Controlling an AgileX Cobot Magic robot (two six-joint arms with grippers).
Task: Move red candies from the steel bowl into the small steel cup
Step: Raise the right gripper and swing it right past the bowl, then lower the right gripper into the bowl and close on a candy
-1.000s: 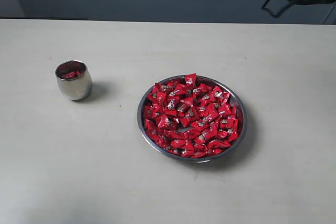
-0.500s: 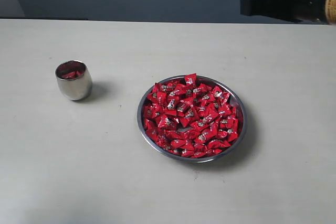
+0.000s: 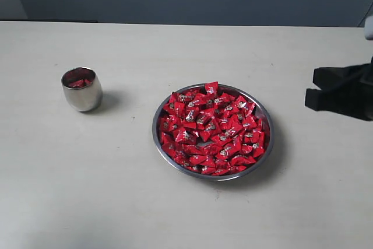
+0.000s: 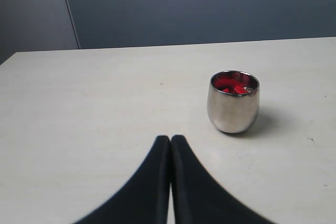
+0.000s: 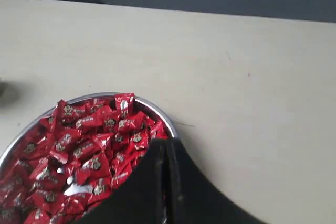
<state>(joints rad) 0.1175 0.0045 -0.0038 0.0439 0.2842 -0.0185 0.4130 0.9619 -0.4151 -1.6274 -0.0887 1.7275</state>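
Most red candies (image 3: 213, 129) sit in bowl (image 3: 154, 125)

Bowl is mid worktop (image 3: 116, 202); cup (image 3: 82, 96) stands well left of it, upright, a few candies inside. Pinched shut and empty: left tool (image 4: 170, 141) well away from cup, right tool (image 5: 167, 144) right of bowl.
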